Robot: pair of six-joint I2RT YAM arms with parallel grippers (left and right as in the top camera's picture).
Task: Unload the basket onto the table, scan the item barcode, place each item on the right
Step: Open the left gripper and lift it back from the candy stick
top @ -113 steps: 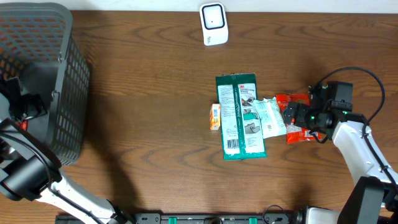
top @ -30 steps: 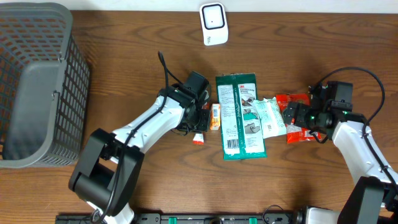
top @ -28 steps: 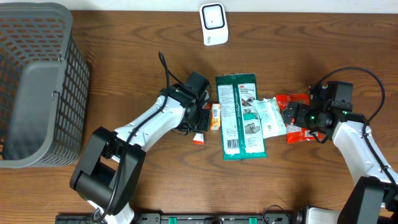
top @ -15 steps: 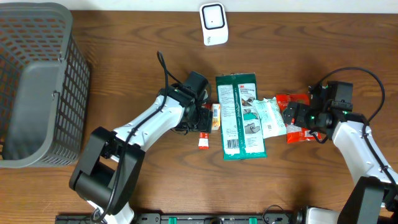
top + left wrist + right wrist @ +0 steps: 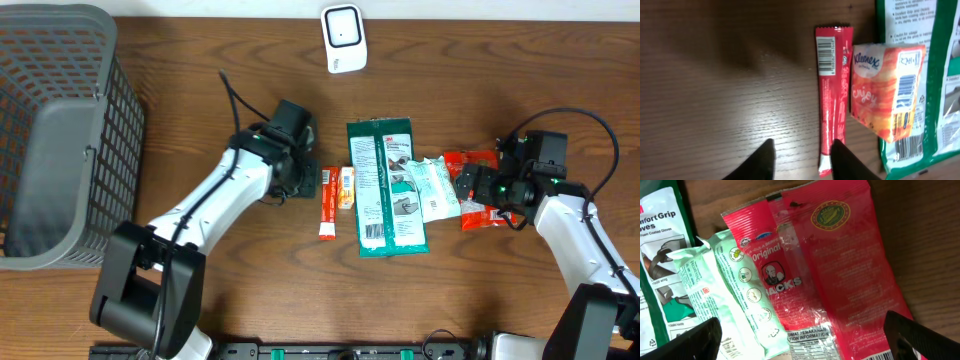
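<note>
A slim red stick packet (image 5: 328,203) lies flat on the table, its barcode face up in the left wrist view (image 5: 832,100). Against its right side lies an orange Kleenex pack (image 5: 346,187) (image 5: 887,90). My left gripper (image 5: 306,183) (image 5: 802,162) hovers just left of the stick, open, with only bare wood between its fingers. The white scanner (image 5: 343,38) stands at the table's back edge. My right gripper (image 5: 470,185) (image 5: 805,340) is wide open above a red snack bag (image 5: 840,275) and holds nothing.
A green 3M glove pack (image 5: 388,187) lies in the middle, with a pale green wipes packet (image 5: 433,188) (image 5: 735,295) overlapping the red snack bag (image 5: 480,190) to its right. A grey mesh basket (image 5: 60,130) fills the left end.
My left gripper has let go of the red stick packet, which now lies flat beside the orange pack, and the arm has drawn back to the left. The right arm has not moved.
</note>
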